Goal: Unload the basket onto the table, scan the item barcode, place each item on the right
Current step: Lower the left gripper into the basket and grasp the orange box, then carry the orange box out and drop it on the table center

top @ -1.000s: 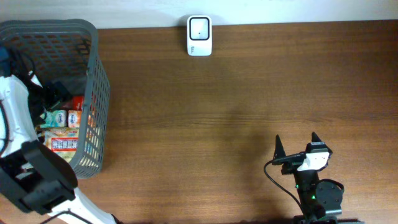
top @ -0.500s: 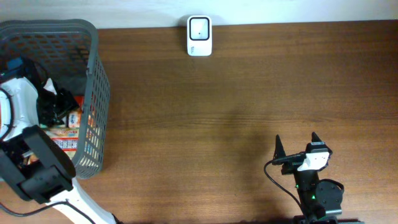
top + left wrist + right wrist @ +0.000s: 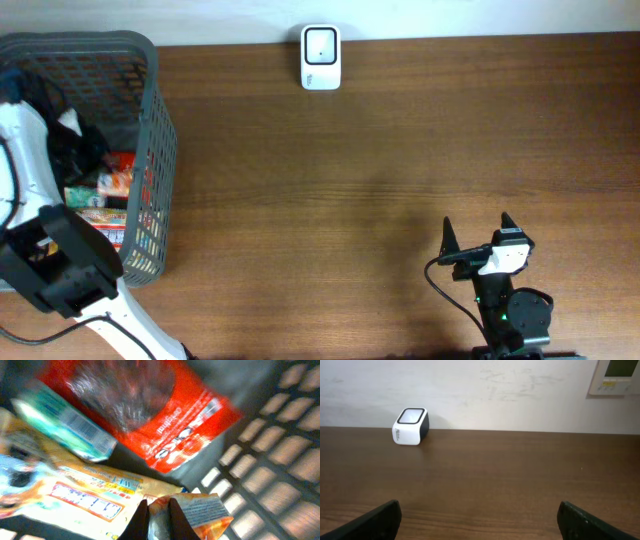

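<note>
In the grey plastic mesh basket (image 3: 160,130), the left gripper (image 3: 157,506) has just pinched shut on an orange foil packet (image 3: 205,512), so it can be lifted for scanning; the right gripper (image 3: 479,506) gapes.

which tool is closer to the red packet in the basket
Left. The left tool, pinching an orange packet, is inside the grey basket beside the red packet; the right tool stands open across the table, far off.
</note>
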Motion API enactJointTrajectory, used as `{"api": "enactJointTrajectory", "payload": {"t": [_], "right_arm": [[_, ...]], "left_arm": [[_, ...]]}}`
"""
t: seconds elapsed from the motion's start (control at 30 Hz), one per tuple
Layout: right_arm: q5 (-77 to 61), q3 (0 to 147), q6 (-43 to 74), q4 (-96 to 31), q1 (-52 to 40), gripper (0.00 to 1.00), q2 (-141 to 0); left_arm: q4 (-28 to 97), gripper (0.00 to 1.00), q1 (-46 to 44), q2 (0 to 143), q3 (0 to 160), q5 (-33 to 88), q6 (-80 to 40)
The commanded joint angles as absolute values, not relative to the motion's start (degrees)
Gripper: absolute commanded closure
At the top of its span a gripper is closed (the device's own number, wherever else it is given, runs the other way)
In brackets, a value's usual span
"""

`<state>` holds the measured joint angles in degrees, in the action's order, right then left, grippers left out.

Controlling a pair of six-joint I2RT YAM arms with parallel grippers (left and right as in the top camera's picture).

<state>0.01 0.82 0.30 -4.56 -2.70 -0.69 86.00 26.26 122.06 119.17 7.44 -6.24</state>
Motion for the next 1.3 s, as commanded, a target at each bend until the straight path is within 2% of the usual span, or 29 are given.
{"api": "enactJointTrajectory", "payload": {"t": [0.0,0.13,0.17,0.33,0.43,0.53,0.63,0.77,0.87,1.2,1.23,1.27], "right_arm": [[0.3,0.3,0.9,-4.7,-2.6,0.02,-0.3],[0.3,0.3,0.9,-4.7,-2.6,0.02,-0.3],[0.3,0.3,0.9,-4.7,-2.6,0.02,-0.3],[0.3,0.3,0.9,-4.7,-2.6,0.02,-0.3],[0.3,0.3,0.9,-4.7,-2.6,0.01,-0.3],[0.3,0.3,0.9,-4.7,-2.6,0.02,-0.3],[0.3,0.3,0.9,-4.7,-2.6,0.02,-0.3],[0.3,0.3,0.9,-4.7,-2.6,0.02,-0.3],[0.3,0.3,0.9,-4.7,-2.6,0.02,-0.3],[0.3,0.3,0.9,-4.7,-2.6,0.02,-0.3],[0.3,0.3,0.9,-4.7,-2.6,0.02,-0.3],[0.3,0.3,0.9,-4.7,-2.6,0.02,-0.3]], "left_arm": [[91.6,1.00,26.3,121.8,133.3,7.7,-6.8],[96.7,1.00,26.8,121.2,151.6,8.5,-6.8],[96.7,1.00,26.7,119.7,155.0,12.0,-6.9],[96.7,1.00,26.5,110.3,158.8,29.3,-7.0],[96.7,1.00,22.4,106.3,158.8,33.7,-6.7],[96.6,1.00,15.3,105.9,158.7,33.5,-6.7],[94.7,1.00,4.2,107.1,156.5,31.1,-2.7],[90.0,1.00,-11.9,112.6,152.5,15.1,-2.8],[87.3,1.00,-17.8,118.5,150.6,8.3,-2.8],[82.7,1.00,-30.8,145.0,149.6,8.3,-3.2],[82.2,0.99,-31.8,146.3,149.6,8.3,-3.2],[82.1,0.93,-32.6,147.1,149.6,8.3,-3.2]]}}
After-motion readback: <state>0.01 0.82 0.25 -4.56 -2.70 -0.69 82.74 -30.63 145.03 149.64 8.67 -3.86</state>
